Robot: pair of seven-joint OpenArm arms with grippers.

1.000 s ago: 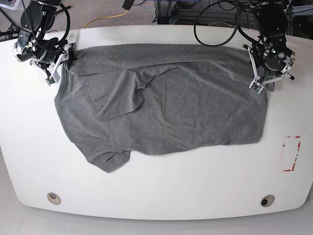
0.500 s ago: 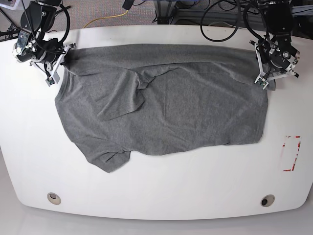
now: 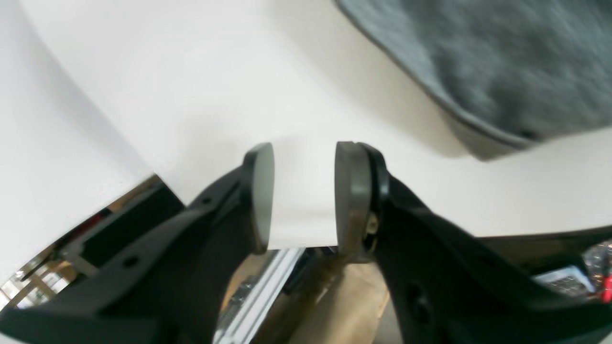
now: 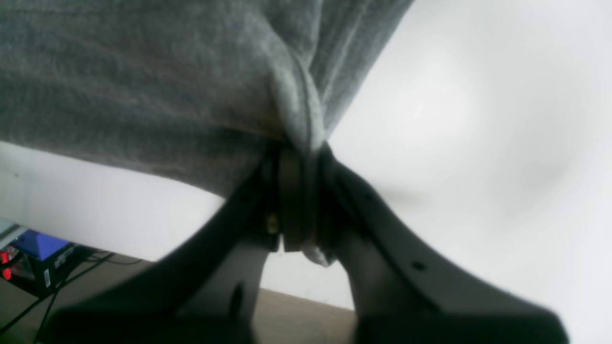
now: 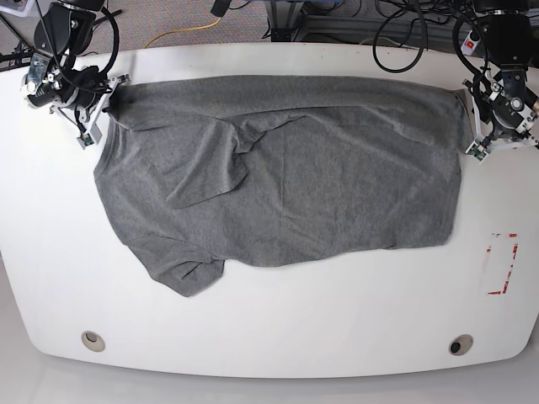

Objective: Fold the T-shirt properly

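Note:
The grey T-shirt (image 5: 286, 177) lies spread across the white table (image 5: 269, 337), with folds and a bunched sleeve at its lower left. My right gripper (image 5: 99, 114) is at the shirt's top left corner. In the right wrist view the gripper (image 4: 301, 153) is shut on a pinched hem of the shirt (image 4: 143, 71). My left gripper (image 5: 476, 143) is beside the shirt's top right corner. In the left wrist view it (image 3: 305, 162) is open and empty over bare table, with the shirt's edge (image 3: 502, 62) off to the upper right.
A red tape outline (image 5: 503, 263) marks the table near its right edge. Two round grommets (image 5: 93, 340) (image 5: 460, 344) sit near the front edge. Cables and frames lie behind the table's far edge.
The arm on the base view's right moved right, and the shirt's top right corner stayed put. The other arm barely moved and has just closed on the top left corner.

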